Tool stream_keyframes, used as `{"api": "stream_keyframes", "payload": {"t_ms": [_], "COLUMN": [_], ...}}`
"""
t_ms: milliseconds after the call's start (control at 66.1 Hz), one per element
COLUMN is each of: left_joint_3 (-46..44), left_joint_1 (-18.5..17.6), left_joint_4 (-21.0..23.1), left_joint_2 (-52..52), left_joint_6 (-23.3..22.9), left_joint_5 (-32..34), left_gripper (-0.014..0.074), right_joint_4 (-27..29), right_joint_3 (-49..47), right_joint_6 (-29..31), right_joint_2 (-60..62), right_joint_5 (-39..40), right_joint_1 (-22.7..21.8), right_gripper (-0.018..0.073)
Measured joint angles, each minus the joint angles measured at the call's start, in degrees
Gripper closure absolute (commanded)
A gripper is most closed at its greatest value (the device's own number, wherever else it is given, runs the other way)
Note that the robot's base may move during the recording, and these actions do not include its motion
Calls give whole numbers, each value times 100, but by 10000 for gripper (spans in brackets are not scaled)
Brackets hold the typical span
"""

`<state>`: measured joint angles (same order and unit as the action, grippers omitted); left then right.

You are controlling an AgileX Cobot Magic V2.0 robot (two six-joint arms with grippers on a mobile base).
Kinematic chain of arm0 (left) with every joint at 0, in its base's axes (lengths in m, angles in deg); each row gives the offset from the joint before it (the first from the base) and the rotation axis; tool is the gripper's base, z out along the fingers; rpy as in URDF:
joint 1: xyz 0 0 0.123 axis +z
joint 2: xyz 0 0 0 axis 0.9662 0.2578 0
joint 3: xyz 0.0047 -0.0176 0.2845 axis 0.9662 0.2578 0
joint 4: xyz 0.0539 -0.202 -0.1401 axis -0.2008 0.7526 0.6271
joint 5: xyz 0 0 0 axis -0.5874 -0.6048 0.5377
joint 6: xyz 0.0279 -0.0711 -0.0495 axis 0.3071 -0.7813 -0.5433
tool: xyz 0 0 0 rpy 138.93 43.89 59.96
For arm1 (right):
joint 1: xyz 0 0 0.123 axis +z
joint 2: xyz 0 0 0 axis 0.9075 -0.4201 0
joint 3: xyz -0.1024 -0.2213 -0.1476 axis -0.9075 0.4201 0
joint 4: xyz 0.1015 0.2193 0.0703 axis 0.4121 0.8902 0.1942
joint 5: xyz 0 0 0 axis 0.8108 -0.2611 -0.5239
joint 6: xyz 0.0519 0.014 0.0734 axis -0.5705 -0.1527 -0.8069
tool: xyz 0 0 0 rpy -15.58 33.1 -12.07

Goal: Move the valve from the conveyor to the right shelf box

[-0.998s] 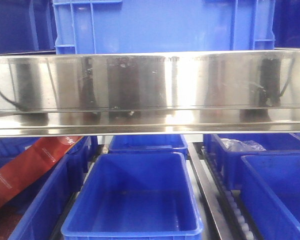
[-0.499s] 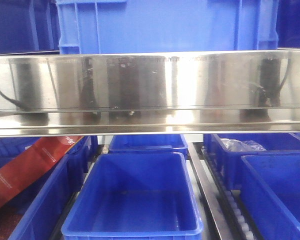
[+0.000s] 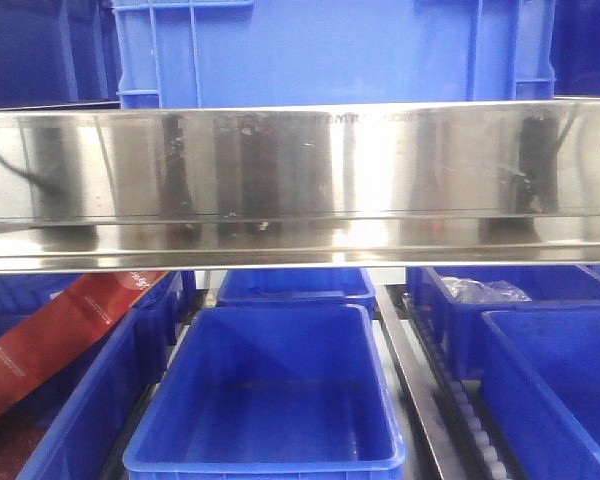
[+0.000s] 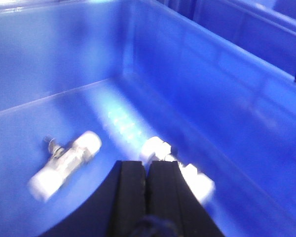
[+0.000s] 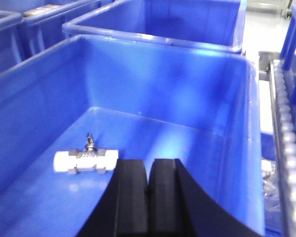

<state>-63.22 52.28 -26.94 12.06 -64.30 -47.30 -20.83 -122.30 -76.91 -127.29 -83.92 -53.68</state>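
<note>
Left pincer [image 4: 147, 170] closed empty over blue box [image 4: 227, 84] holding two white valves [image 4: 65, 164], right pincer [image 5: 149, 170] closed empty above blue bin [image 5: 153, 54] with one valve [image 5: 86, 161].

White valve [image 5: 86, 160] with metal mid-body and small handle up, lying on its side on floor of blue shelf box [image 5: 227, 98], left of centre, clear of the walls.
</note>
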Motion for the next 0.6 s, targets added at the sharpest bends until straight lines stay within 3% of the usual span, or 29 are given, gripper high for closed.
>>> {"api": "stream_keyframes", "payload": {"t_ms": [136,469,605], "left_joint_3": [710,3898,4994], "left_joint_1": [8,8,8], "left_joint_4": [0,16,16], "left_joint_2": [-679,-2925,-3813], "left_joint_6": [4,42,54], "left_joint_5": [534,2546,2909], "left_gripper": [707,707,707], "right_joint_4": [0,0,-15], "right_joint_3": [679,3331,4110], "right_joint_6": [0,0,0], "right_joint_2": [484,2419,3240], "right_joint_5": [619,1950,2237], "right_joint_1": [0,0,0], "right_gripper": [721,721,721]}}
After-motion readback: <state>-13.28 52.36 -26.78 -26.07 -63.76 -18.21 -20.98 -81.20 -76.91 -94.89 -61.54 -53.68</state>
